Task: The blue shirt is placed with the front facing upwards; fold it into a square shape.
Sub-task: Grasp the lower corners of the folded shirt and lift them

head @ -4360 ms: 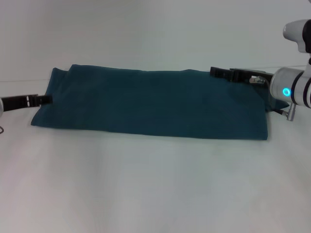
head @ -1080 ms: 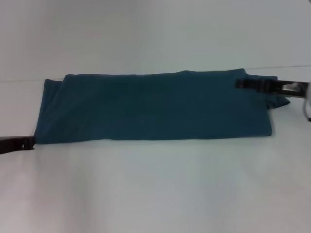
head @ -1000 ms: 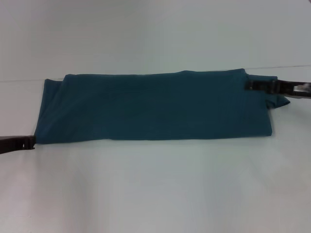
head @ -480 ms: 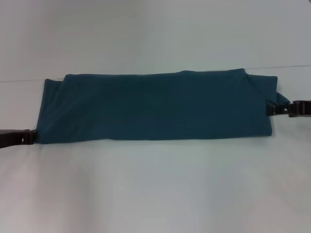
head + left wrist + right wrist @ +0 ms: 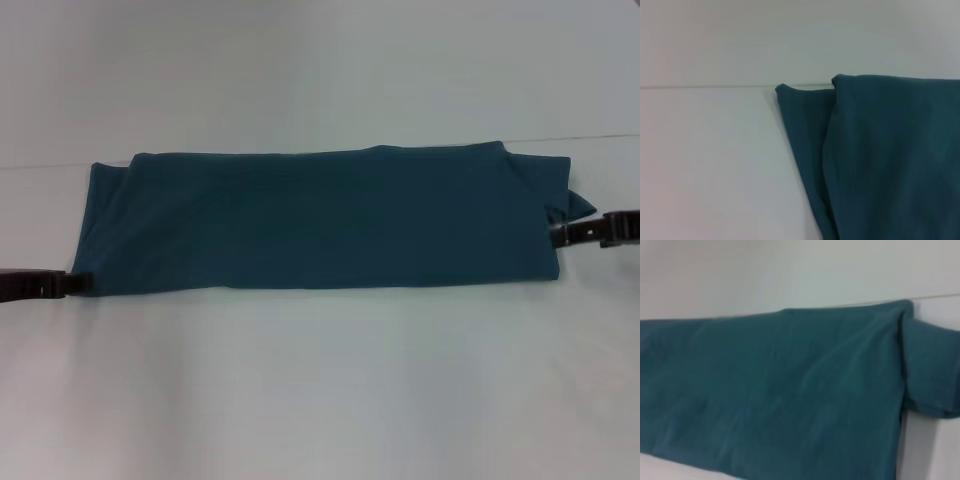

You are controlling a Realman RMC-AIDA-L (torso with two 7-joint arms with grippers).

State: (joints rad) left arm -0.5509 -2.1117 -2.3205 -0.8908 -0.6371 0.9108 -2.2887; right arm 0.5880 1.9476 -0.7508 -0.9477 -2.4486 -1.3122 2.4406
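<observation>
With the blue shirt (image 5: 315, 220) lying as a long band across the white table (image 5: 320, 390), the left gripper (image 5: 68, 284) and right gripper (image 5: 562, 235) touch its ends, finger state indiscernible; next, I judge, comes folding end over end.

Slim dark left tool (image 5: 60, 284) and right tool (image 5: 570, 234), small pale markings

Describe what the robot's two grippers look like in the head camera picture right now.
Only the tips show. The left gripper enters as a slim, dark, nearly black bar with a small pale mark partway along it. The right gripper is also dark and slender, but looks more segmented, with lighter grey flecks near the picture's edge. No cables, arm casings or lights are in view, and neither wrist view shows any gripper part.
</observation>
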